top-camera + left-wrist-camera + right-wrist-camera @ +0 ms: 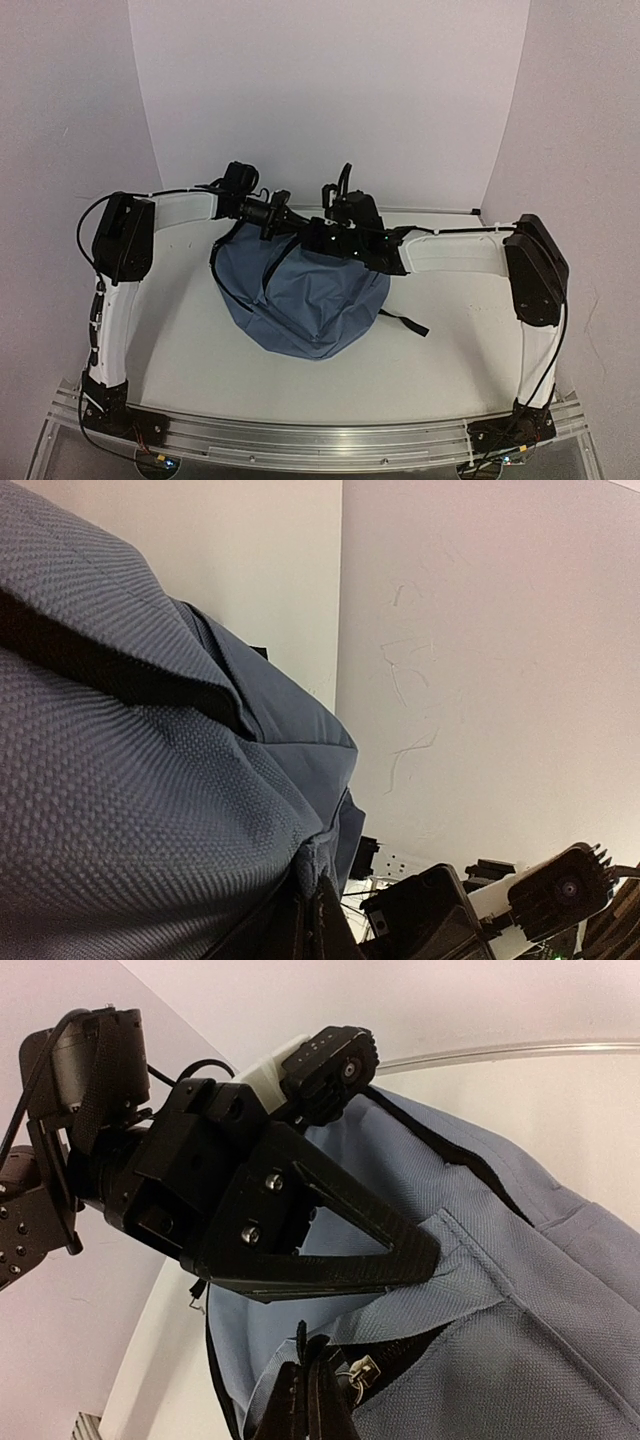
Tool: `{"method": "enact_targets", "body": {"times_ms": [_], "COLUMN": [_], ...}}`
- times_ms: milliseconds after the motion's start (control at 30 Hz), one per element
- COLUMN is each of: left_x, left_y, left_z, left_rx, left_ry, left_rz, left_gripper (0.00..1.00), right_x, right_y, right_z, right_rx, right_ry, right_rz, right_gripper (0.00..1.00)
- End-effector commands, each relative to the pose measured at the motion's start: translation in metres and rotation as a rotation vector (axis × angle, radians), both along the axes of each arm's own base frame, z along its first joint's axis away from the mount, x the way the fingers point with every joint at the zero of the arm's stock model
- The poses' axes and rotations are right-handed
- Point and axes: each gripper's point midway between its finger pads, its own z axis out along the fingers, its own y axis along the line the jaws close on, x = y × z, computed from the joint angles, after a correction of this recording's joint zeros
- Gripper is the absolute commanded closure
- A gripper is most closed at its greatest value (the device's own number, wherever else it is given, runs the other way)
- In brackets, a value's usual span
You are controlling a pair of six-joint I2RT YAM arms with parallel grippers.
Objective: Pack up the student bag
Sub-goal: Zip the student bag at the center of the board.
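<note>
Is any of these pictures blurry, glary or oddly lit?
Top external view: soft even light, lilac-tinted walls, only faint shadow by the student bag, nothing blurred. Left wrist view: the bag's weave is sharp though very close; the wall is bright, no glare. Right wrist view: the left gripper shows near-black, little detail, against the pale wall.

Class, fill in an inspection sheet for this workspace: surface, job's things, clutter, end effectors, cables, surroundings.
Surface: white table, with a metal rail along its near edge.
Job's things: blue backpack slumped mid-table, one black strap trailing to the right.
Clutter: nothing seen.
End effectors: left end effector shut on a fold of backpack fabric; right end effector shut on the zipper's pull.
Cables: black cables looped along both arms.
Surroundings: plain white walls.
</note>
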Motion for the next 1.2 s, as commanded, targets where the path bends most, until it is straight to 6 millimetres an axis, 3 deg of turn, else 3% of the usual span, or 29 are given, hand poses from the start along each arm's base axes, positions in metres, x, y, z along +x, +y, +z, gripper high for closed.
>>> {"method": "enact_targets", "body": {"times_ms": [0,200,300,467,567,667,767,867,1000,1167], "left_x": [0.073,0.066,0.054,0.039,0.038,0.036,0.034,0.029,0.004,-0.042], "left_y": [0.029,0.029,0.027,0.029,0.036,0.046,0.058,0.074,0.081,0.07], "left_z": [0.032,0.03,0.032,0.034,0.043,0.055,0.067,0.077,0.085,0.065], "left_rx": [0.003,-0.003,-0.035,-0.049,0.004,0.073,0.156,0.237,0.245,0.296], "left_ry": [-0.231,-0.233,-0.238,-0.262,-0.322,-0.392,-0.455,-0.498,-0.51,-0.464], "left_rz": [0.219,0.202,0.15,0.111,0.132,0.165,0.205,0.26,0.265,0.207], "left_gripper": [1.0,1.0,1.0,0.98,0.85,0.6,0.37,0.29,0.28,0.4], "right_x": [-0.075,-0.085,-0.094,-0.113,-0.11,-0.104,-0.092,-0.064,-0.03,-0.009], "right_y": [0.064,0.055,0.046,0.037,0.012,-0.014,-0.035,-0.059,-0.083,-0.103], "right_z": [0.043,0.057,0.072,0.094,0.109,0.116,0.109,0.09,0.058,0.031], "right_rx": [0.058,-0.026,-0.04,-0.006,-0.006,-0.047,-0.1,-0.152,-0.176,-0.179], "right_ry": [-0.046,-0.136,-0.18,-0.195,-0.188,-0.184,-0.159,-0.11,-0.035,0.041], "right_rz": [0.232,0.119,0.094,0.137,0.05,-0.027,-0.052,-0.062,0.001,0.02], "right_gripper": [1.0,0.96,0.7,0.61,0.53,0.45,0.38,0.3,0.22,0.21]}}
